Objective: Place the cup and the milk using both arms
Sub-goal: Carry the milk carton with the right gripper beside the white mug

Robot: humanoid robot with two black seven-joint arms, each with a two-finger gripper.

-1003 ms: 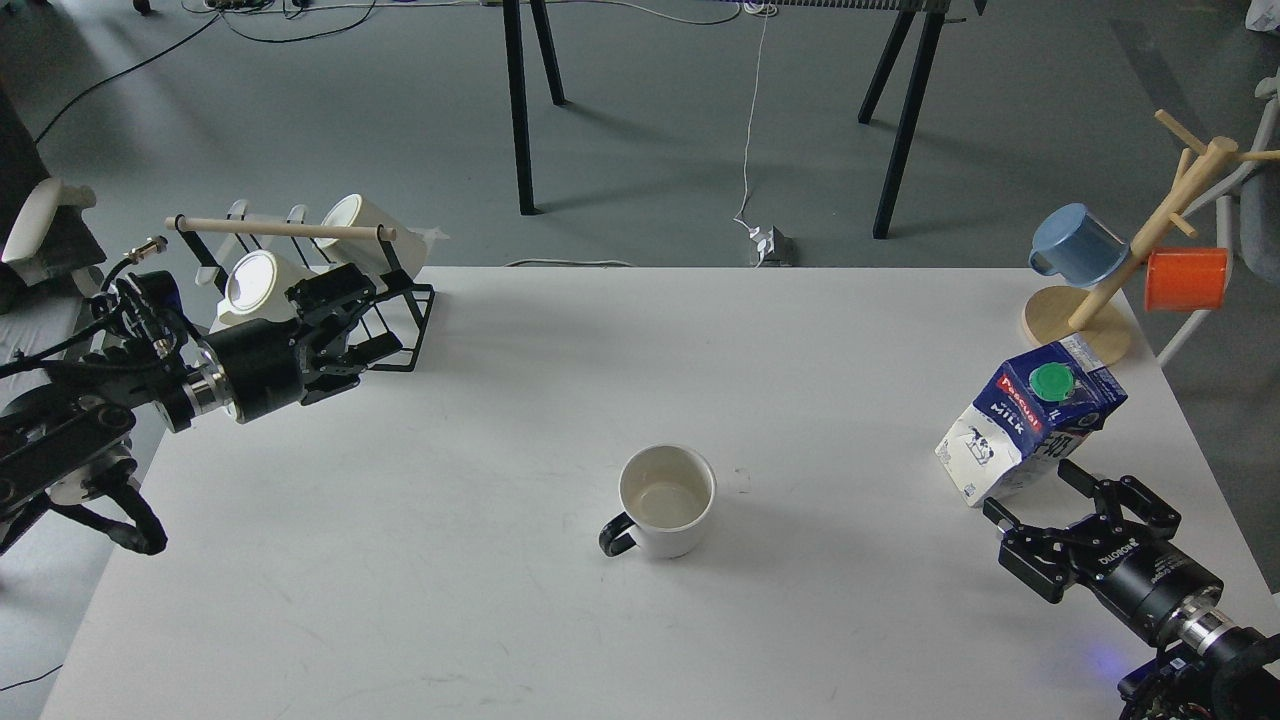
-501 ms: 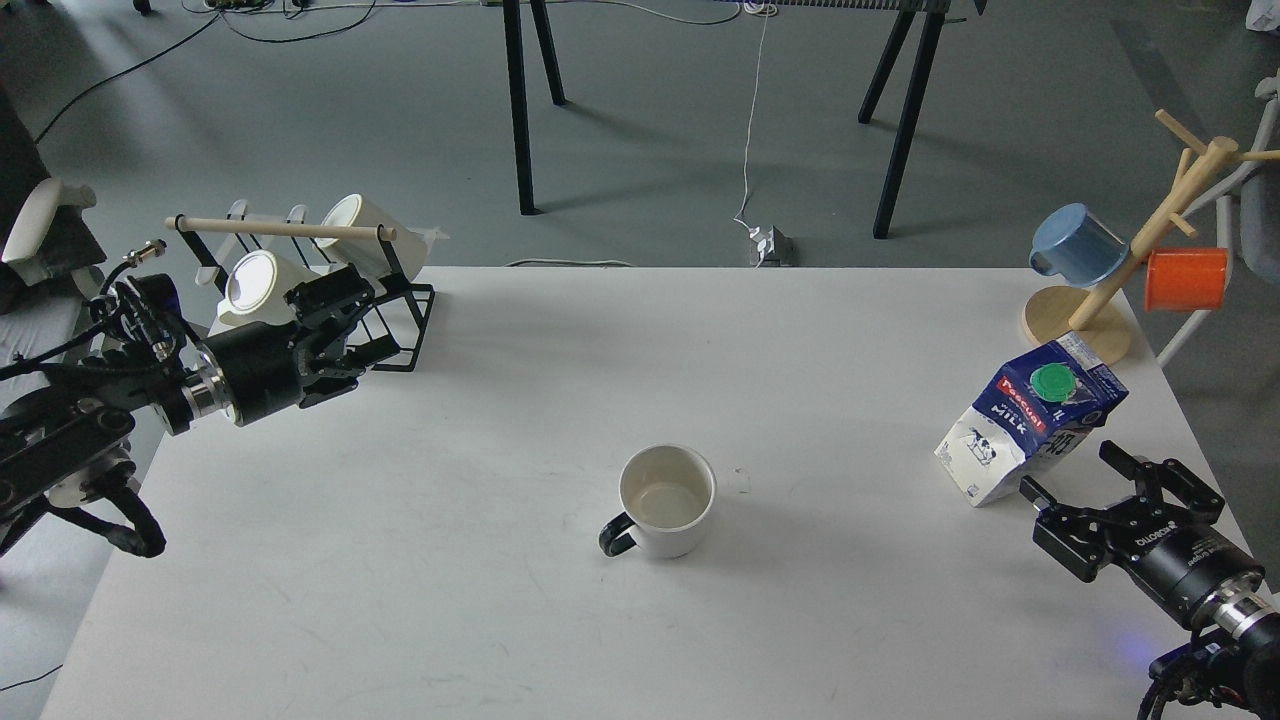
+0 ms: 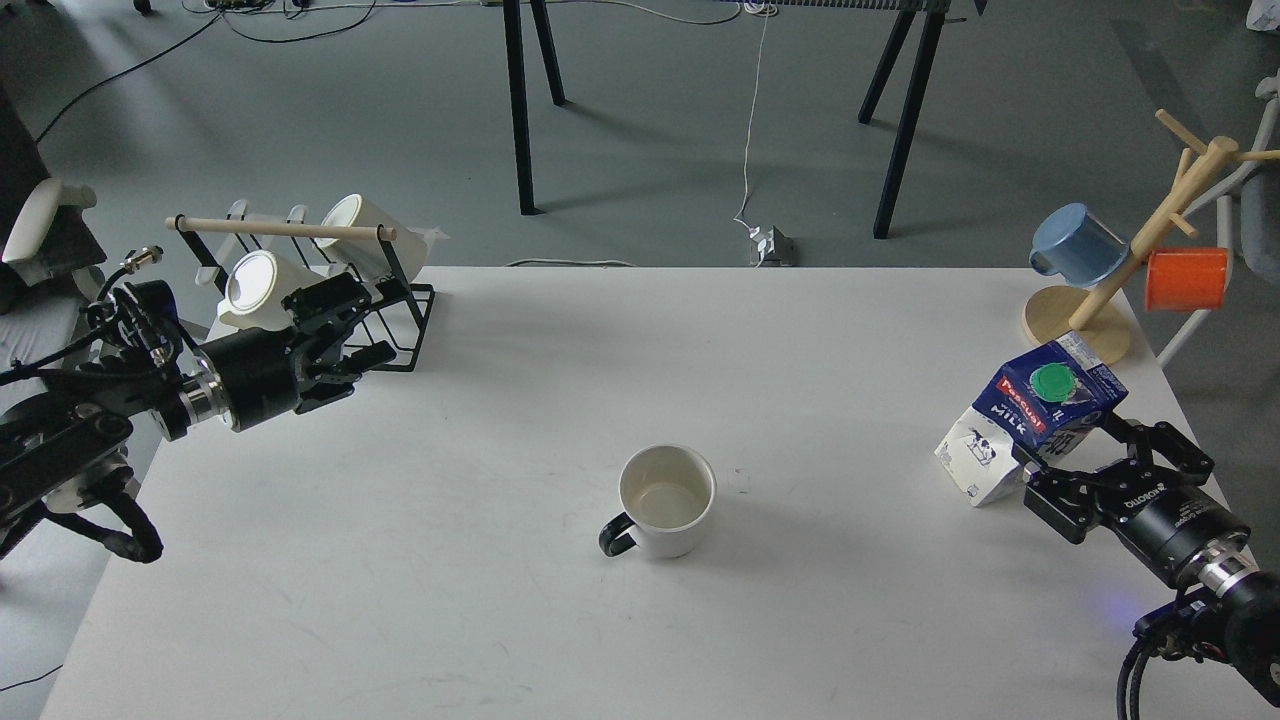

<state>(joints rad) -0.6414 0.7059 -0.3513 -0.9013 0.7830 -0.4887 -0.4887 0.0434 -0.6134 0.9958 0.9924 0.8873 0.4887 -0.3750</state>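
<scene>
Now the blue and white milk carton with a round green cap (image 3: 1030, 425) sits on the big white table (image 3: 500, 600), near the right edge. It stands upright. The right black gripper (image 3: 1075, 455) is right at the carton's lower right side. Its two fingers are spread apart, one finger low by the carton's bottom corner and the other up behind the carton. The carton's bottom part looks to be between them, but I cannot tell if the fingers touch it.

The white cup with a black handle (image 3: 665, 500) stands upright in the middle of the table, with its open top facing up. Its handle points to the lower left. It is well apart from both grippers.

The left black gripper (image 3: 350, 335) is far off at the left side of the table, just in front of a black wire rack with a wooden bar (image 3: 300, 262). Two white mugs (image 3: 255, 285) lie in that rack. This gripper's fingers are apart.

At the far right corner stands a wooden mug tree (image 3: 1120, 280). A blue mug (image 3: 1078, 245) and an orange mug (image 3: 1186, 278) hang on it.
</scene>
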